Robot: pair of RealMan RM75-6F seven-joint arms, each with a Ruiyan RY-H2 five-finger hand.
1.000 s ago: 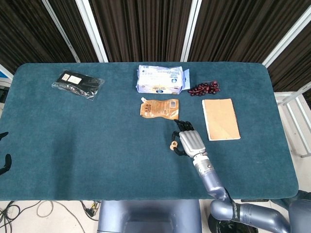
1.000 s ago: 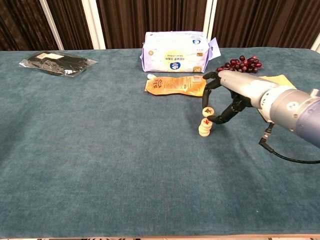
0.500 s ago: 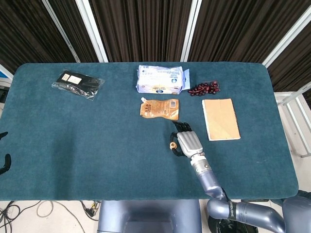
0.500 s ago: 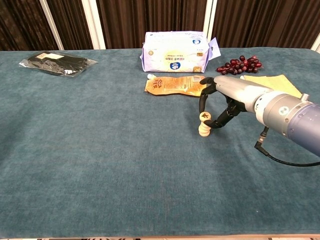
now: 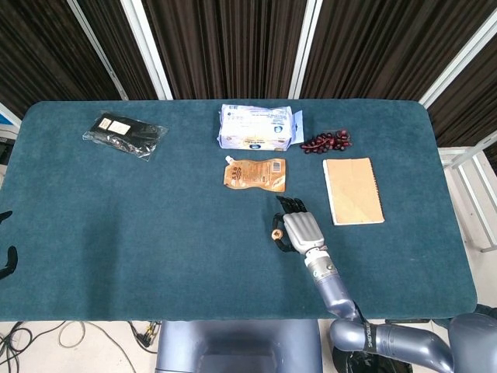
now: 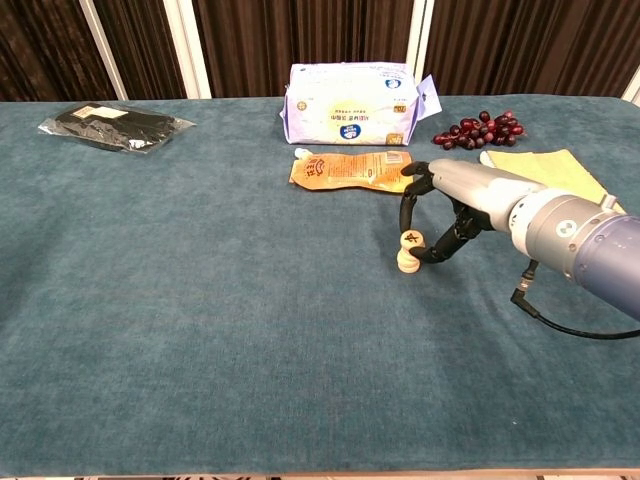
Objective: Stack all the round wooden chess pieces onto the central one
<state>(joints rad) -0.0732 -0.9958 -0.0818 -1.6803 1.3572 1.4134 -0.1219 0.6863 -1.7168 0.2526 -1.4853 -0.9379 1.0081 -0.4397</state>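
Before dark curtains (image 5: 233, 47), teal table (image 5: 155, 233)

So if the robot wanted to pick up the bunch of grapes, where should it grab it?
Probably from above, around the middle of the grapes, fingers closing on both long sides. The bunch lies flat and stretched sideways, between the white packet and the notebook, so the top is the open side. Any stem is too small to see.

top chess piece (image 6: 410, 239): dark character, unreadable | white pack (image 6: 348, 103), orange pouch (image 6: 352, 170): print illegible
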